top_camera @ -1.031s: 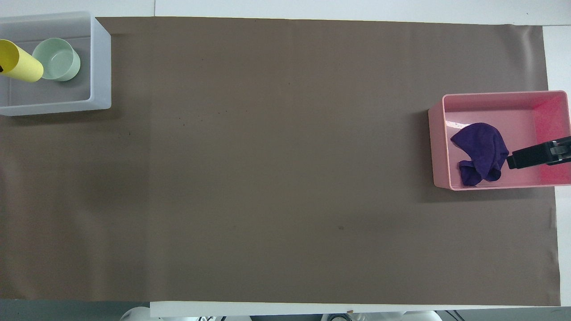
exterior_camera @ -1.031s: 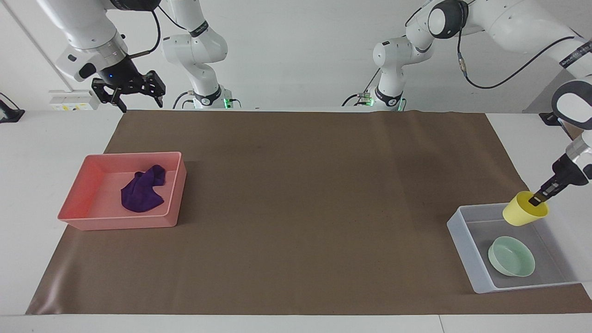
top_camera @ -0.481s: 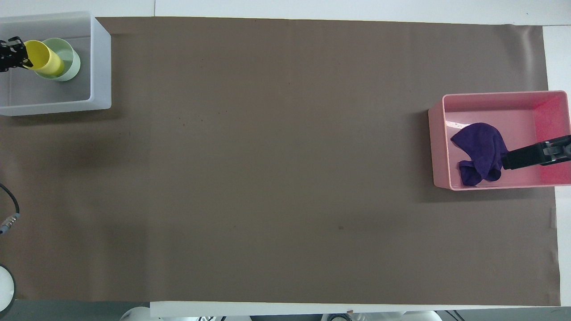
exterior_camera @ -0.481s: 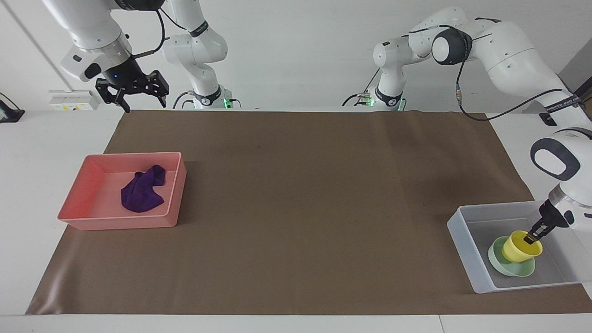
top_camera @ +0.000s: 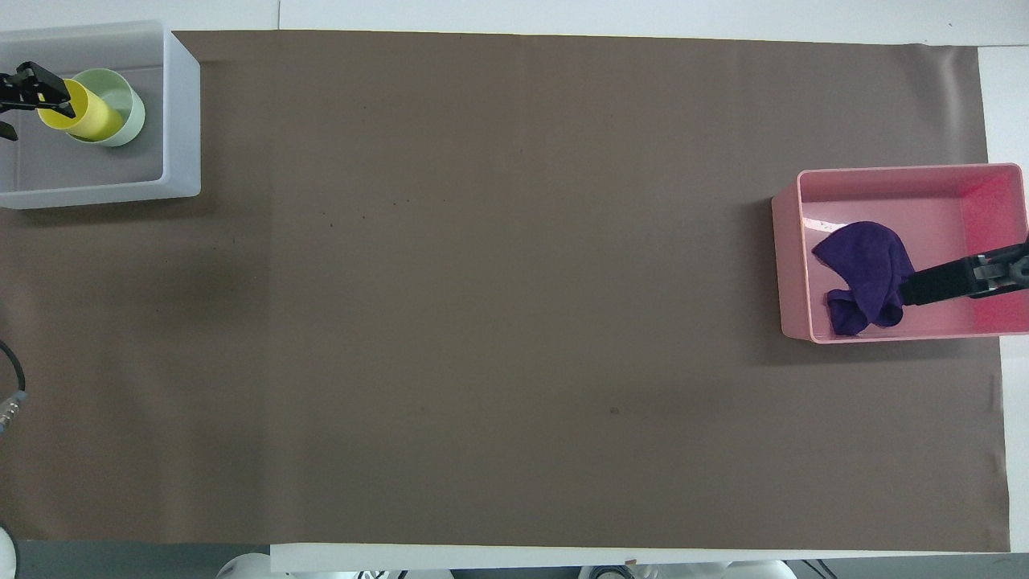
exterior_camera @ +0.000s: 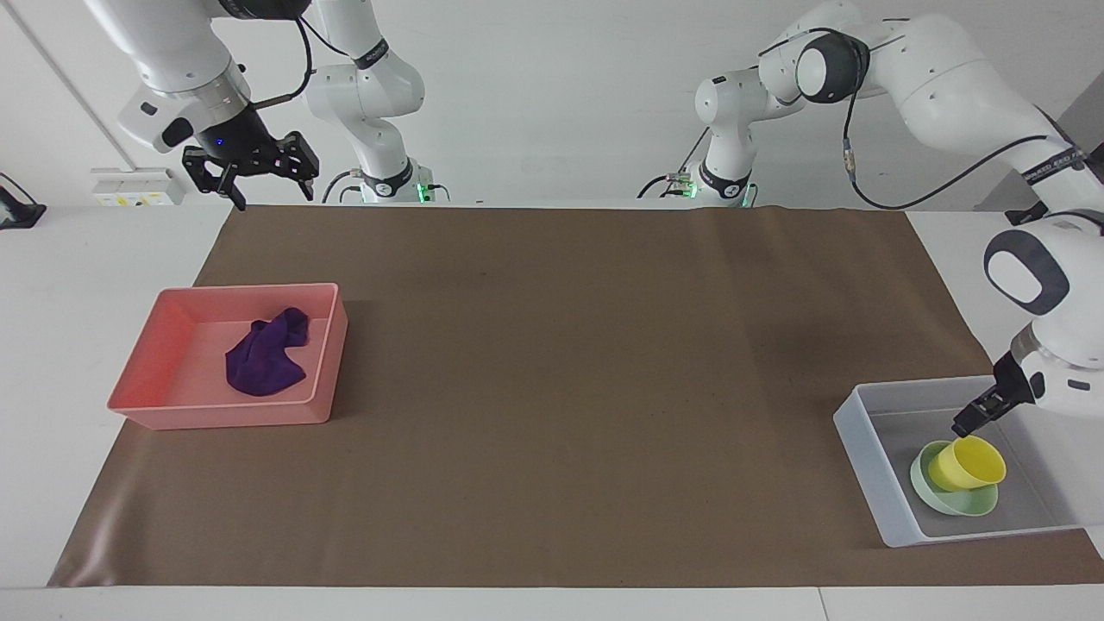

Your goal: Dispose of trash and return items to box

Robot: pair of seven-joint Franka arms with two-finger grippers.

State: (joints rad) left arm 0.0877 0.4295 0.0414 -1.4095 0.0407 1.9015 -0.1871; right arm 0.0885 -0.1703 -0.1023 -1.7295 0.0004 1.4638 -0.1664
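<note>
The yellow cup stands tilted in the mint-green bowl, inside the translucent white box at the left arm's end of the table. My left gripper is open, just above the cup's rim and apart from it. The purple rag lies crumpled in the pink tray. My right gripper is open and empty, raised high over the pink tray's end of the table.
A brown mat covers most of the table, and the box and the pink tray stand at its two ends. White table shows around the mat's edges.
The left gripper lowered the yellow cup into the bowl in the box, let it go and drew back slightly above it. The right gripper shifted only a little.
</note>
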